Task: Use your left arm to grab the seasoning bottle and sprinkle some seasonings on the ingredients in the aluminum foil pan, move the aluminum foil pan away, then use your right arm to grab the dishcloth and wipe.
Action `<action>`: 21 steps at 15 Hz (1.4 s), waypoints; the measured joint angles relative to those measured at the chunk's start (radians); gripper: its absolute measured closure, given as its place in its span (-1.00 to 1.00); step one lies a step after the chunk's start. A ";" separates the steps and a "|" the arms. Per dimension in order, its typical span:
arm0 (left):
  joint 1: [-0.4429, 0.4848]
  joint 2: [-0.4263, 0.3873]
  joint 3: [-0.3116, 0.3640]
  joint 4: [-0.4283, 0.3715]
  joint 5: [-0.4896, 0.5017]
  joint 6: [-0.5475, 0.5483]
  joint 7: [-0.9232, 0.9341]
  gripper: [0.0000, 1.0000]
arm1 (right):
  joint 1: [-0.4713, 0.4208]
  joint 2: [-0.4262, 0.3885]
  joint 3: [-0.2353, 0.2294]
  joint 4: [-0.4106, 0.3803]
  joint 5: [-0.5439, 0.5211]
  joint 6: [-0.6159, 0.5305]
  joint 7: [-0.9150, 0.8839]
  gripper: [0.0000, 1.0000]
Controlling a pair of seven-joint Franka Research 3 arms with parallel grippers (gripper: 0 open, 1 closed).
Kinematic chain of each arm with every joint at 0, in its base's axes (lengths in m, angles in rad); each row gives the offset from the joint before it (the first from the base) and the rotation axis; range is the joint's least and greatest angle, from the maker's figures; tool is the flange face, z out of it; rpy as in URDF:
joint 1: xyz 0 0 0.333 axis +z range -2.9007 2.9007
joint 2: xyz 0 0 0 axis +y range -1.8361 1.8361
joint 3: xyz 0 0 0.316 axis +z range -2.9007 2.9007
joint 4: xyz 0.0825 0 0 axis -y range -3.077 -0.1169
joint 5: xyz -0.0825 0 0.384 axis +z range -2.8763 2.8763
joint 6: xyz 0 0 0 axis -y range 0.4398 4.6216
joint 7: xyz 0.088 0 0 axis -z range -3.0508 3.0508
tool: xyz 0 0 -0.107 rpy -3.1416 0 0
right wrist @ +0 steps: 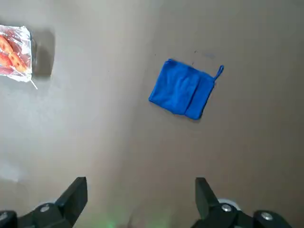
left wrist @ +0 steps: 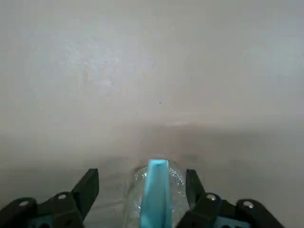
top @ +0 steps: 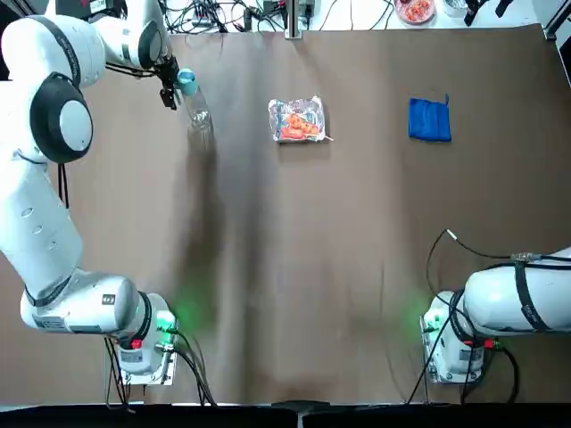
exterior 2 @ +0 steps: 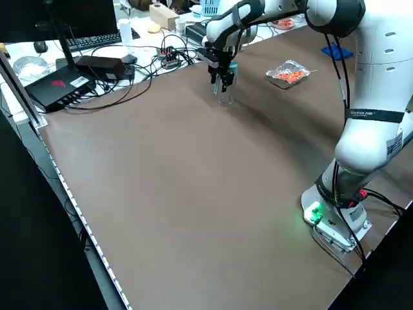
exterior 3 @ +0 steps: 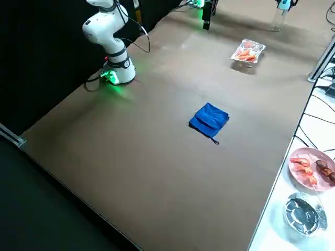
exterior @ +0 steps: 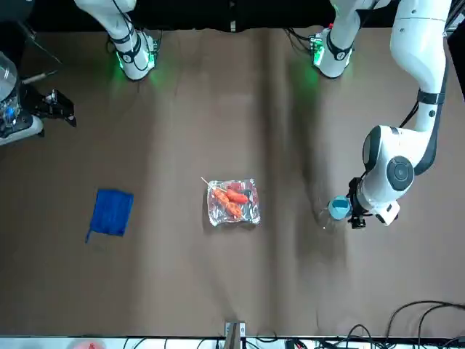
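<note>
Seasoning bottle stands upright on the table, blue cap up, so the left gripper can take it from above. Fingers sit either side of the cap, spread wider than it; no contact visible, nothing gripped yet. Aluminum foil pan with ingredients lies well to the gripper's right, clear of the approach. Dishcloth lies farther right again. Right gripper parked high near its base, fingers wide apart, empty.

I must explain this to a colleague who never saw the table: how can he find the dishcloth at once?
On the brown table, look on the robot's right side, apart from the aluminum foil pan in the middle. The dishcloth lies flat there, the only bright blue folded fabric.
</note>
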 joint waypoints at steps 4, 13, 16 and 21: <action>0.000 0.000 0.000 0.000 0.000 0.000 0.000 -0.33 | -0.002 -0.002 0.001 -0.029 -0.002 0.047 0.002 -1.00; 0.000 0.000 0.000 0.001 0.000 0.001 0.000 0.54 | 0.016 -0.012 0.008 -0.034 0.004 0.059 0.000 -1.00; 0.000 -0.001 -0.001 0.005 0.000 0.001 0.000 0.54 | 0.016 -0.018 0.006 -0.031 0.004 0.060 0.000 -1.00; 0.002 -0.045 -0.040 0.021 0.000 -0.038 -0.004 0.54 | 0.015 -0.019 0.000 -0.031 0.004 0.061 0.000 -1.00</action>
